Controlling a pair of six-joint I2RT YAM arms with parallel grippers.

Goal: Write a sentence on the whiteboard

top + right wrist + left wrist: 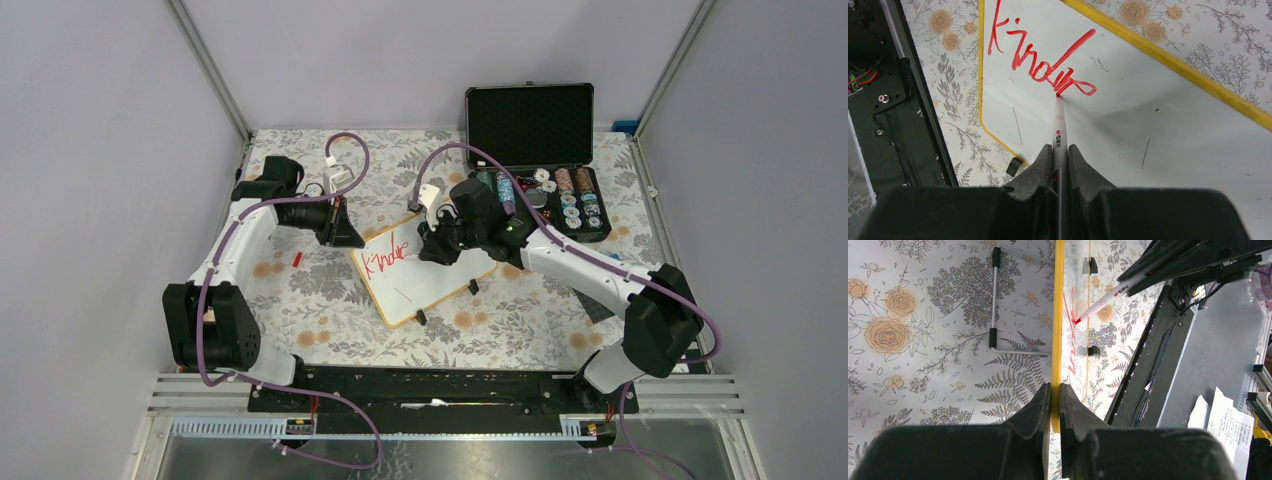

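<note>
Nearest the arm bases, the half of the whiteboard toward 6 o'clock is bare of red, apart from a few faint dark streaks that the right wrist view shows. The board lies askew at the middle of the floral desk, and a small red cap rests on the cloth at its 9 o'clock.

The right claw is clamped on a red marker, whose tip touches the board at the end of the last stroke. The left claw is pinched shut on the board's yellow-looking rim at about 10 o'clock, apparently steadying it.

Just beyond the tip is the sentence so far: one line of red letters near the board's 11 o'clock corner, reading roughly "Kindn" plus a loop that may be an "e". I judge the writing under halfway: the first word looks unfinished and nothing is on a second line. What is left is the end of that word and the rest of the sentence on the bare area.

Farthest off, at 1 o'clock from the board, stands an open black case of poker chips.
</note>
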